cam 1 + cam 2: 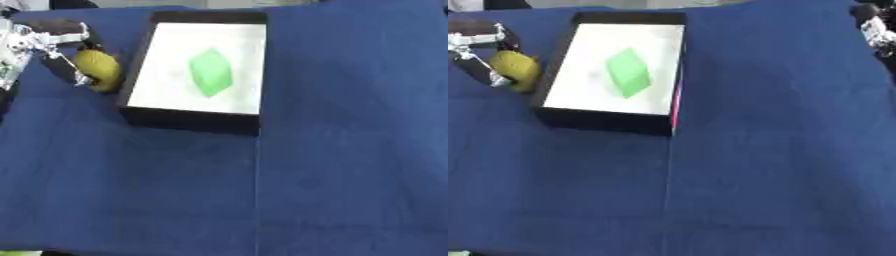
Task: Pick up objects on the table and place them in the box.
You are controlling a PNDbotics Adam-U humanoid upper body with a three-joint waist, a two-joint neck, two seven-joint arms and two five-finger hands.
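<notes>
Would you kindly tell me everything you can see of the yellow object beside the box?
The yellow object is rounded and oval, dull yellow, with a smooth look. It sits on the blue cloth just left of the black box, outside it, close to its left wall. The left robot hand curls round it from the left and above. What it is exactly cannot be told.

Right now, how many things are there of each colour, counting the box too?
Green: 1, the block inside the box.
Yellow: 1, the round thing held in the left hand, beside the box.
Black with a white inside: 1, the box.
Total: 3.
</notes>
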